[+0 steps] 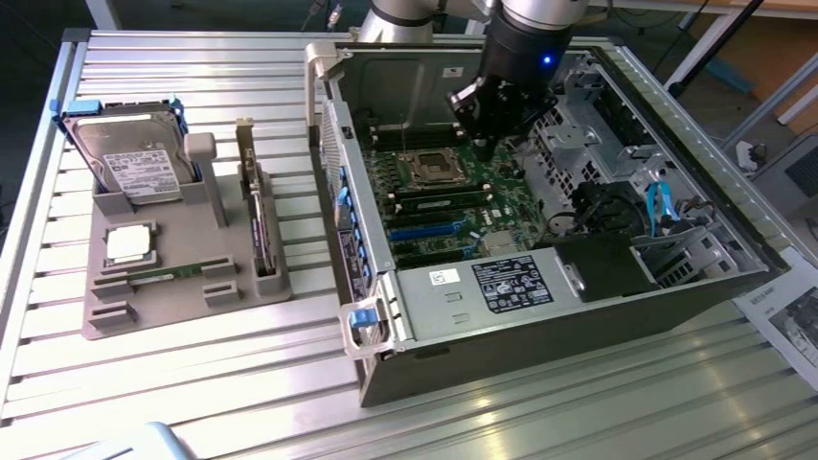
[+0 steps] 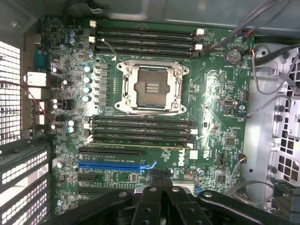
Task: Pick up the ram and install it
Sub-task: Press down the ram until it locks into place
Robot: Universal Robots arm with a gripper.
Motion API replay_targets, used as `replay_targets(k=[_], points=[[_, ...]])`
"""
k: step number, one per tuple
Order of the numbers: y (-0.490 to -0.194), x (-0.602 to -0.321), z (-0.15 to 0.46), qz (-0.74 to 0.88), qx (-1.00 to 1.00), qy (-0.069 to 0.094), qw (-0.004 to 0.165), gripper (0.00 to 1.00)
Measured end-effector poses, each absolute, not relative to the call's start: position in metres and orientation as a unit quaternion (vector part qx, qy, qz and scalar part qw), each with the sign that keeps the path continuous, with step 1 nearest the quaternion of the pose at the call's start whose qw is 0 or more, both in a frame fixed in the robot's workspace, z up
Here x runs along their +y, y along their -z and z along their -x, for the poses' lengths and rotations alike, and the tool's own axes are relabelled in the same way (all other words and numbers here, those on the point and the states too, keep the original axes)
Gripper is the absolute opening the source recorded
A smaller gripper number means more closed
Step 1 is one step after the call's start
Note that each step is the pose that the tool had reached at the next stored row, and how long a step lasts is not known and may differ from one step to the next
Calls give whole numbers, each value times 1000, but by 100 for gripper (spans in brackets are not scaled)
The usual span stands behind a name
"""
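One ram (image 1: 170,275) stick is seen lying in the grey holder (image 1: 167,307) on the counter (image 1: 192,383), well apart from the hand (image 1: 489,144), whose fingers are pressed together, empty, above the motherboard (image 2: 154,93) inside the computer case (image 1: 537,316).

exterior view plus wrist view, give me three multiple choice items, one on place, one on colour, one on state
1. Where is the gripper?
A. over the tray
B. over the motherboard inside the case
C. over the hard drive

2. What colour is the long slot below the lower memory slots?
A. blue
B. red
C. yellow

3. How do the gripper's jaws stand?
A. wide open
B. clamped on a hard drive
C. shut, with nothing between them

Key:
1 B, the exterior view has it hanging inside the open case above the board.
2 A, the wrist view shows one bright blue slot among black ones.
3 C, the wrist view shows the fingers pressed together.
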State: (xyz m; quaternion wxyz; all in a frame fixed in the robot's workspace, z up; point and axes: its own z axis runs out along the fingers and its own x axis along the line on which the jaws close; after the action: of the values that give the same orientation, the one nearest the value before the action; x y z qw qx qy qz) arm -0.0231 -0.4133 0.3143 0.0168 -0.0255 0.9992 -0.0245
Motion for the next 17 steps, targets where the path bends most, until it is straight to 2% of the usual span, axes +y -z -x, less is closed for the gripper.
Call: replay_targets(k=[6,7,8,17], points=[[-314,-413,23,25,999,21,11,10],[-314,-413,23,25,1000,13,12,10],[-314,-413,23,25,1000,12,12,10],[-314,-413,23,25,1000,11,6,10]])
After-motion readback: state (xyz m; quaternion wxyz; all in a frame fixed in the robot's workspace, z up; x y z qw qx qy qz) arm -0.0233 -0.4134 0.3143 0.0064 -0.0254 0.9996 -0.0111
